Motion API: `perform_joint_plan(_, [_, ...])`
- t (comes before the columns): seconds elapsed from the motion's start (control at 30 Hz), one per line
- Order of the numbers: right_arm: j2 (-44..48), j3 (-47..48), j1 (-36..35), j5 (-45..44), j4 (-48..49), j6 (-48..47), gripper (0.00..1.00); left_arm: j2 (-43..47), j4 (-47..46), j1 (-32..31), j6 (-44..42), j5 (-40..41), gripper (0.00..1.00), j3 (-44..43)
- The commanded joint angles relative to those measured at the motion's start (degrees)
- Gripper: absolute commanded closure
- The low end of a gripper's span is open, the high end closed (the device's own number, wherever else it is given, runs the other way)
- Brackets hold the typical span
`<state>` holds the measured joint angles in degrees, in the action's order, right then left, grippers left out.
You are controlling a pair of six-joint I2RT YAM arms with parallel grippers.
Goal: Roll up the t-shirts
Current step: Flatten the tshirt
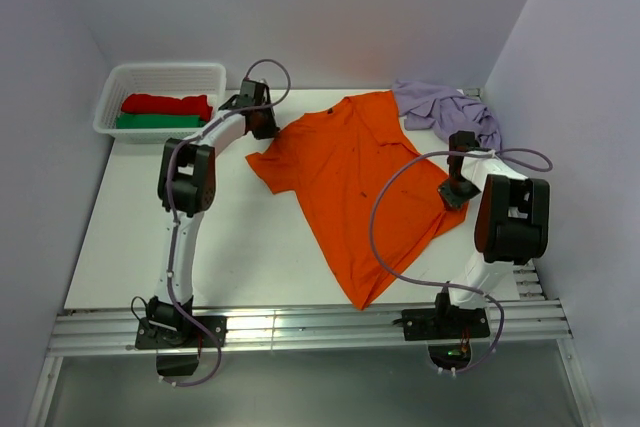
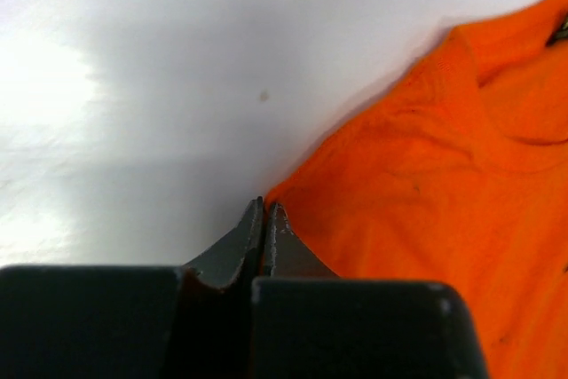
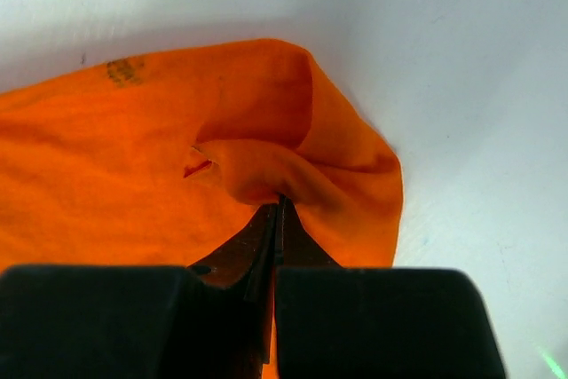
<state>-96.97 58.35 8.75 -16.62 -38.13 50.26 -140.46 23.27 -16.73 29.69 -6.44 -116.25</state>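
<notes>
The orange t-shirt [image 1: 350,177] lies spread and slanted across the middle of the white table [image 1: 240,237], collar toward the back. My left gripper [image 1: 265,129] is at its back-left sleeve edge. In the left wrist view that gripper [image 2: 266,206] is shut, with the corner of the orange cloth [image 2: 426,184] pinched at its tips. My right gripper [image 1: 455,195] is at the shirt's right edge. Seen from its wrist, the right gripper [image 3: 280,200] is shut on a raised fold of the orange fabric [image 3: 133,148]. The lilac t-shirt [image 1: 440,107] lies crumpled at the back right.
A white basket [image 1: 110,97] stands at the back left with a red roll [image 1: 165,104] and a green roll [image 1: 155,122] of cloth inside. Walls close in on the left, back and right. The table's front edge has a metal rail [image 1: 300,327].
</notes>
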Motion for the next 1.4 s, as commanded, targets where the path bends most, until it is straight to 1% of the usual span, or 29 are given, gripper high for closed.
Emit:
perform_joint_plan(0.0, [-1.5, 3.1, 0.7, -1.3, 0.8, 0.1, 1.0, 3.6, 3.8, 2.0, 0.2, 5.8, 1.0, 7.2])
perform_joint_plan(0.1, [-3.9, 4.8, 0.7, -0.9, 0.3, -0.1, 1.0, 7.5, 3.4, 2.4, 0.4, 6.1, 1.0, 12.0])
perform_joint_plan(0.17, [-5.6, 6.2, 0.7, -0.6, 0.2, -0.4, 1.0, 9.2, 2.7, 2.6, 0.5, 9.2, 1.0, 16.1])
perform_joint_plan(0.3, [-7.6, 8.7, 0.6, 0.0, 0.1, -1.4, 1.0, 14.0, 1.3, 3.3, 1.6, 10.0, 1.0, 22.0])
perform_joint_plan(0.4, [-10.6, 12.7, 0.3, 0.8, -1.1, -2.5, 1.0, 17.5, 1.3, 3.5, 2.7, 11.0, 1.0, 26.7])
perform_joint_plan(0.63, [-19.6, 26.5, -2.3, 3.2, -3.8, -4.9, 1.0, 27.3, -0.7, 3.5, 7.5, 12.4, 1.0, 41.5])
perform_joint_plan(0.67, [-20.6, 28.2, -2.8, 3.6, -4.7, -5.7, 1.0, 28.5, -0.8, 3.5, 8.1, 12.8, 1.0, 44.9])
perform_joint_plan(0.7, [-21.7, 30.1, -3.1, 4.0, -5.2, -6.0, 1.0, 31.0, -0.9, 3.5, 9.5, 13.2, 1.0, 46.7])
perform_joint_plan(0.77, [-24.8, 35.5, -4.7, 5.0, -6.8, -7.0, 1.0, 33.8, -1.1, 3.5, 11.0, 13.8, 1.0, 51.8])
perform_joint_plan(0.8, [-27.0, 39.0, -5.2, 5.9, -7.4, -7.5, 1.0, 35.9, -1.1, 3.5, 12.4, 14.3, 1.0, 53.1])
perform_joint_plan(0.9, [-30.0, 45.2, -7.6, 7.5, -9.5, -8.9, 1.0, 39.6, 0.8, 3.5, 15.6, 15.0, 1.0, 57.2])
perform_joint_plan(0.97, [-31.7, 47.4, -8.5, 7.6, -10.7, -9.3, 1.0, 41.6, 1.8, 3.5, 16.8, 15.6, 1.0, 60.1])
perform_joint_plan(1.03, [-31.4, 47.7, -8.5, 7.6, -10.7, -9.3, 1.0, 44.1, 2.2, 3.5, 18.4, 15.9, 1.0, 61.9])
perform_joint_plan(1.1, [-30.1, 45.4, -8.3, 7.7, -9.2, -9.3, 1.0, 45.6, 2.2, 4.0, 18.7, 15.3, 1.0, 64.1])
perform_joint_plan(1.2, [-27.1, 42.2, -5.3, 8.2, -7.4, -10.2, 1.0, 45.3, 2.4, 4.5, 18.5, 15.6, 1.0, 65.2])
perform_joint_plan(1.37, [-24.5, 38.9, -0.7, 10.0, -3.7, -12.8, 0.99, 44.4, 2.6, 5.0, 17.9, 16.5, 1.0, 64.7])
